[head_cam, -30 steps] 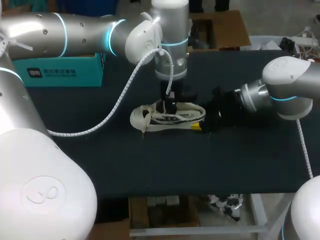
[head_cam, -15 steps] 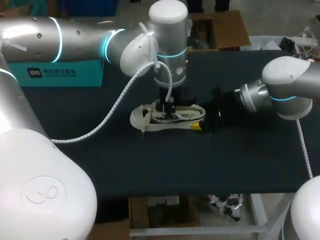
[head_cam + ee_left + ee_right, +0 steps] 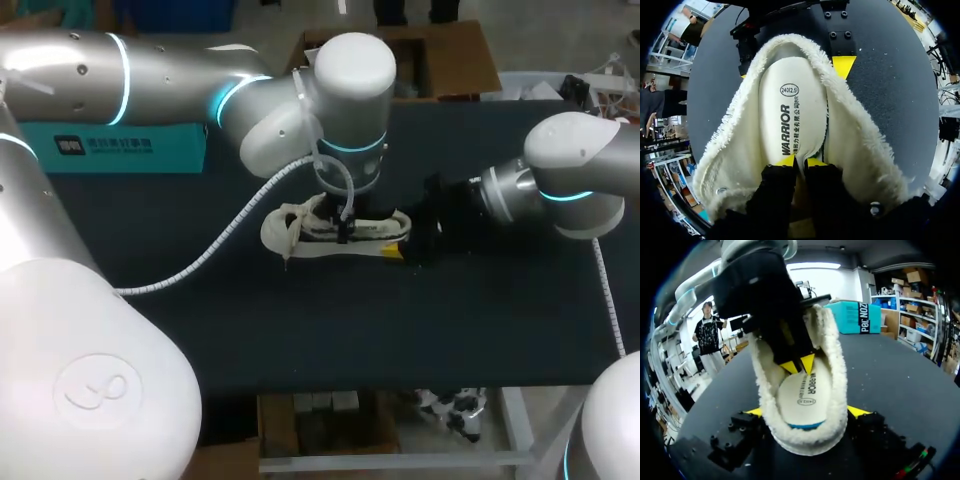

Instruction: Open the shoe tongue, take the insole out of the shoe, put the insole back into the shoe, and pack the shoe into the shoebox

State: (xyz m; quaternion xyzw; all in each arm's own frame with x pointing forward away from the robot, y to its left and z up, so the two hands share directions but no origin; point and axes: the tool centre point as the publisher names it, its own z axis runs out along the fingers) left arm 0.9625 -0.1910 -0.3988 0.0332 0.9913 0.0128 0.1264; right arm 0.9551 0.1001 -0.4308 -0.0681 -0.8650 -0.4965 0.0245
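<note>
A cream shoe [image 3: 285, 232] with fleecy lining sits upright at the middle of the tabletop [image 3: 400, 330], its mouth spread wide and its pale printed insole [image 3: 792, 100] lying flat inside. The left jaws reach down into it, nearly together, pressing on the insole. The right jaws clamp the heel from its 2 sides.

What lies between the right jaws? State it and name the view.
The shoe: its fleecy heel end fills the gap, a yellow tip against each side. The right wrist view shows it.
</note>
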